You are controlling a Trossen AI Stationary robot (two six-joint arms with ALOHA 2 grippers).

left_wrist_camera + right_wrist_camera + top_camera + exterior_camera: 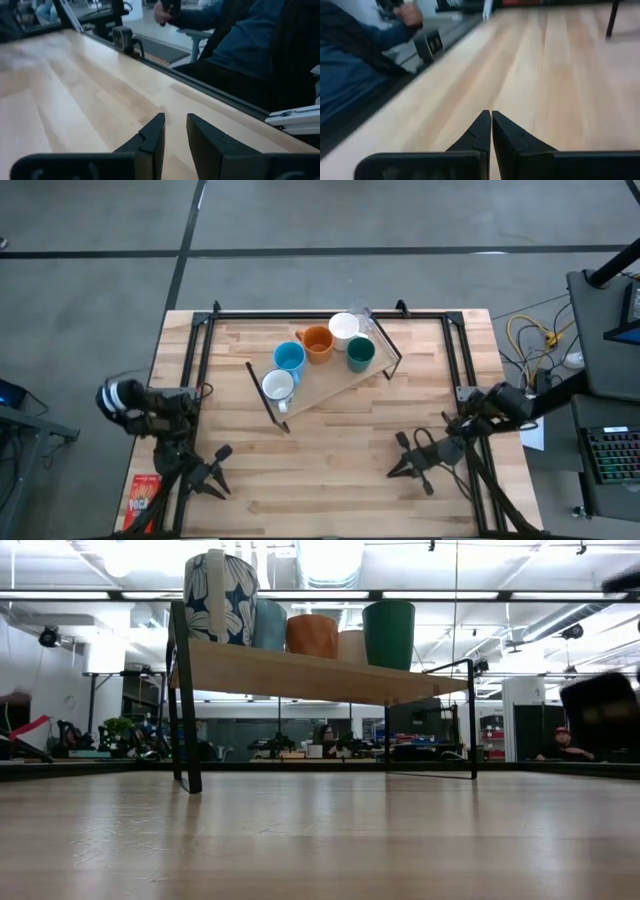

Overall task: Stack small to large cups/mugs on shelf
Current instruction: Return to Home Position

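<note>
The shelf [300,675] was a smooth, matt light-wood plank on thin black metal wire legs [187,730]. On it, the mugs [312,636] looked like glazed ceramic, the green mug [389,635] faintly glossy. Beneath the shelf, the tabletop [320,830] was pale planked wood with a soft sheen.

The light-wood shelf [322,385] stands askew mid-table. Upright on it, in a curving row: floral mug [278,386], light blue mug [289,357], orange mug [318,342], white mug [343,327], green mug [360,354].
</note>
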